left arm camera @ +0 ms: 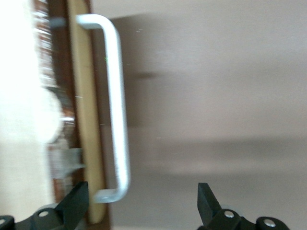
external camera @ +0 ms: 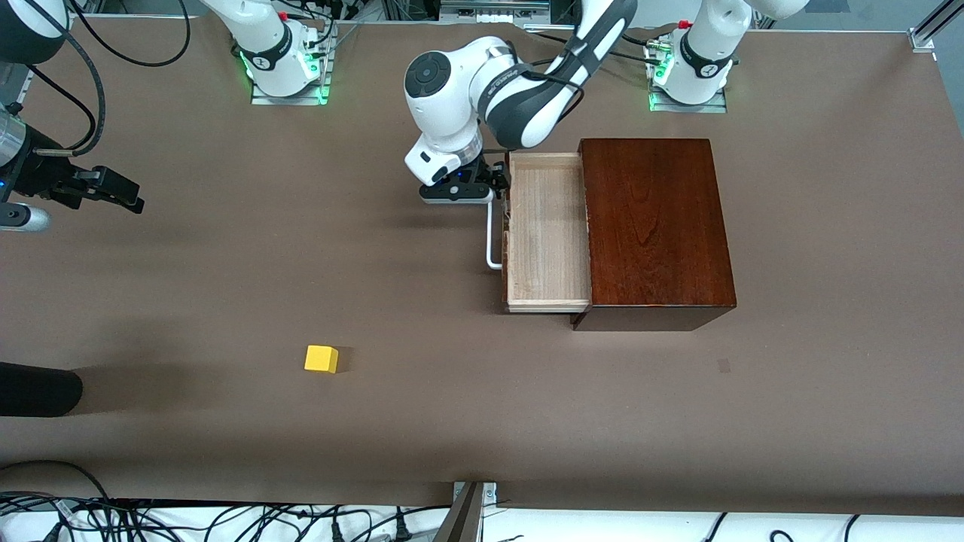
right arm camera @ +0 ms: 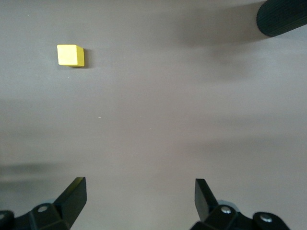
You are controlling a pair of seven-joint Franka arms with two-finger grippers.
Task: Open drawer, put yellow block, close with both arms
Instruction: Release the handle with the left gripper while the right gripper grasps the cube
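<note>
The drawer (external camera: pixel 546 233) stands pulled out of the dark mahogany box (external camera: pixel 655 226), and its pale-wood tray is empty. Its white bar handle (external camera: pixel 493 241) faces the right arm's end of the table. My left gripper (external camera: pixel 493 184) is open at the end of the handle farther from the front camera. In the left wrist view the handle's (left arm camera: pixel 117 110) bent end lies between my open left gripper's (left arm camera: pixel 142 201) fingers, and neither touches it. The yellow block (external camera: pixel 321 359) lies on the table, nearer the front camera than the drawer. My right gripper (external camera: pixel 124 197) is open and empty over the right arm's end of the table. In the right wrist view the block (right arm camera: pixel 70 55) lies well apart from my right gripper (right arm camera: pixel 140 196).
A black rounded object (external camera: pixel 38 389) reaches in at the right arm's end of the table, nearer the front camera than the right gripper; it also shows in the right wrist view (right arm camera: pixel 283 17). Brown table surface (external camera: pixel 226 263) lies between the block and the drawer.
</note>
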